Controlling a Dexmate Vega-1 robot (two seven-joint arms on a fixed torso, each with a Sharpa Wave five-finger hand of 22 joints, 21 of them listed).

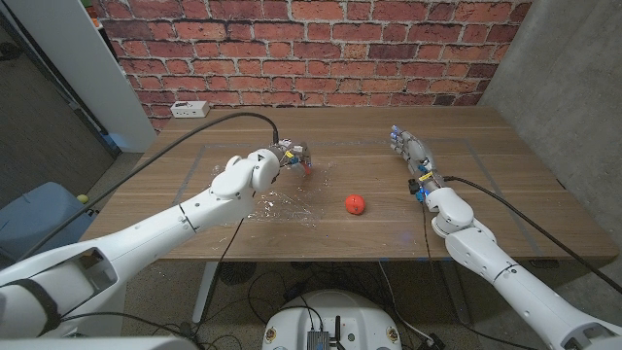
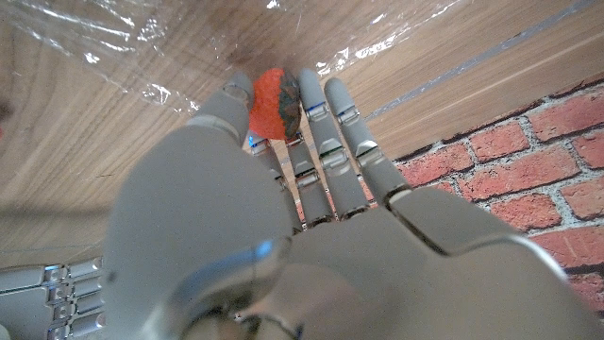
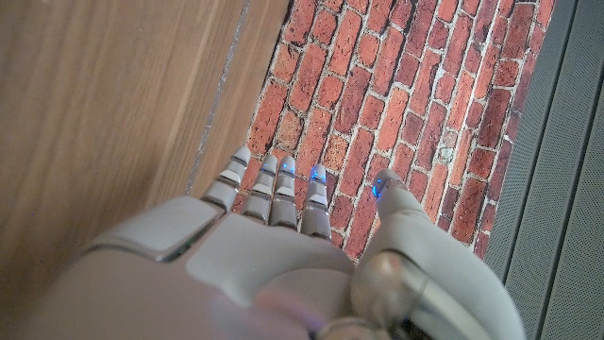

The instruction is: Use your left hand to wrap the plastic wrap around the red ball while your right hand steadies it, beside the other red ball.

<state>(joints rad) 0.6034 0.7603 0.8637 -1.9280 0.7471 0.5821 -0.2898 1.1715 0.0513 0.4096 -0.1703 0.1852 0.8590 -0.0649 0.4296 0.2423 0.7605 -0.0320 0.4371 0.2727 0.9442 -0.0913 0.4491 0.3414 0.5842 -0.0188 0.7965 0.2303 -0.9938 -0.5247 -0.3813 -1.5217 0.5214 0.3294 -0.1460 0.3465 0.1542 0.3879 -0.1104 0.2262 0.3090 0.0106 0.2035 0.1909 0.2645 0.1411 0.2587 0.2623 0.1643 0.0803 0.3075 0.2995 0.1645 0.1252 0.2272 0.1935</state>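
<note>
My left hand [image 1: 289, 156] is over the back left of the table and pinches a red ball [image 2: 276, 102] between thumb and fingers. A little red shows at its fingertips in the head view. Crinkled clear plastic wrap [image 1: 277, 206] lies spread on the wood in front of that hand, and the plastic wrap [image 2: 104, 42] also shows under the held ball. A second red ball [image 1: 355, 203] sits bare on the table, just right of the wrap. My right hand [image 1: 412, 156] is well off to the right, fingers straight and apart, holding nothing. That same right hand [image 3: 283, 222] points toward the brick wall.
A white power strip [image 1: 190, 108] lies at the table's back left corner. A black cable [image 1: 228, 118] arcs along my left arm. Another cable [image 1: 515, 206] runs from my right wrist. A blue bin [image 1: 39, 219] stands on the floor to the left.
</note>
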